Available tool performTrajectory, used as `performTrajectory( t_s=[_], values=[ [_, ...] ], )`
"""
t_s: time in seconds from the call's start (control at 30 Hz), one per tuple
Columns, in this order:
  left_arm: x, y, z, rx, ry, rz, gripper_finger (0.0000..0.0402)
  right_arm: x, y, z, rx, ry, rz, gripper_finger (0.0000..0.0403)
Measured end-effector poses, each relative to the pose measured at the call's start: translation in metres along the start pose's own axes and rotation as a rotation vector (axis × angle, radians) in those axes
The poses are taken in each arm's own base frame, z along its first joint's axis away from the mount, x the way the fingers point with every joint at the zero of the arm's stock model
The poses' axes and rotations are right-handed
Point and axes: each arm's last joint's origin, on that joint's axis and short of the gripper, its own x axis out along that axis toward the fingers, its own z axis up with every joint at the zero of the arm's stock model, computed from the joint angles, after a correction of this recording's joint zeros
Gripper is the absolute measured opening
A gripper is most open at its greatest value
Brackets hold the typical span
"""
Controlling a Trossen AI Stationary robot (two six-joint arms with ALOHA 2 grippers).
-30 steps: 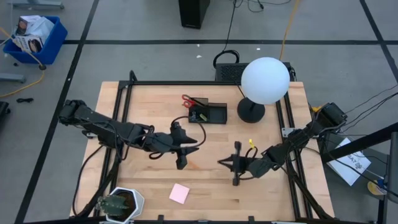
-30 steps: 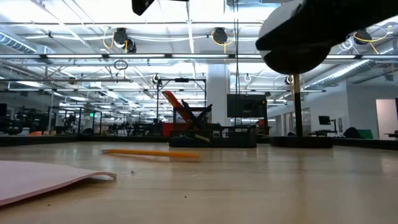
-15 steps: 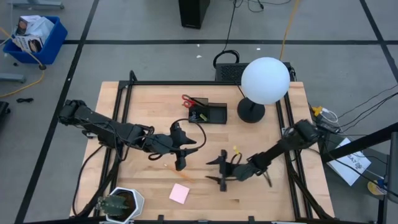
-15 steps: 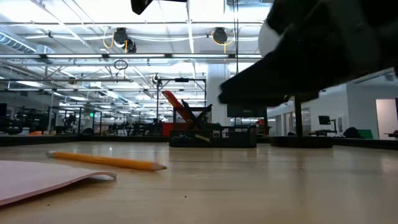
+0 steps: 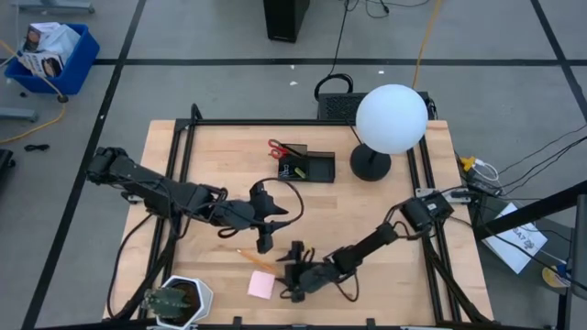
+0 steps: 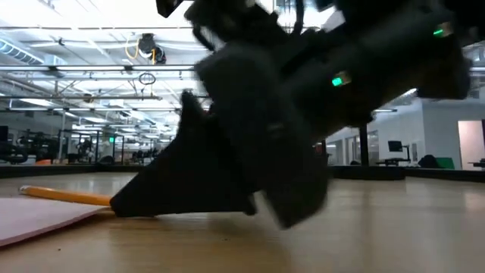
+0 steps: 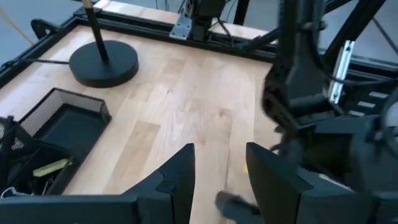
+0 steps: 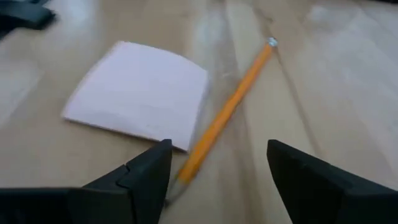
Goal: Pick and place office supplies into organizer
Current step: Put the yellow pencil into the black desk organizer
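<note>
No text or label can be read anywhere.

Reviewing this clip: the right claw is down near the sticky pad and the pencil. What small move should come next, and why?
Probably ease the right claw forward and down so its open fingers straddle the thin orange pencil, then close. The wrist view shows the pencil lying on the wooden table along the edge of the square pink sticky-note pad, its near end already between the fingers, not yet gripped.

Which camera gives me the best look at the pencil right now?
The right wrist view: the pencil lies full length beside the sticky pad. The high view shows a thin sliver, the low view only one end; the left wrist view shows none.
</note>
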Motion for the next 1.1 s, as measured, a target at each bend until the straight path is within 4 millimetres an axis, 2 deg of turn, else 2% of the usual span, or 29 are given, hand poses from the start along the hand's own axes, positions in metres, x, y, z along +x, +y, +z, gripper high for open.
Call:
performTrajectory(
  t_s=[0.17, 0.33, 0.7, 0.9, 1.1],
  values=[
    [-0.001, -0.003, 0.000, 0.001, -0.006, -0.012, 0.0148, 0.012, -0.018, -0.002, 0.088, 0.047, 0.046, 0.0253],
    [-0.001, -0.004, -0.001, 0.005, -0.002, -0.013, 0.0147, 0.017, -0.034, -0.009, 0.101, 0.079, 0.067, 0.0231],
    [-0.001, -0.004, -0.001, 0.006, -0.002, -0.012, 0.0147, 0.029, -0.066, -0.012, 0.136, 0.125, 0.086, 0.0121],
    [-0.001, -0.004, -0.001, 0.005, -0.002, -0.012, 0.0147, 0.028, -0.074, -0.026, 0.147, 0.269, 0.054, 0.0019],
    [-0.001, -0.004, -0.001, 0.005, -0.002, -0.012, 0.0147, 0.024, -0.078, -0.034, 0.164, 0.315, 0.043, 0.0023]
  ],
)
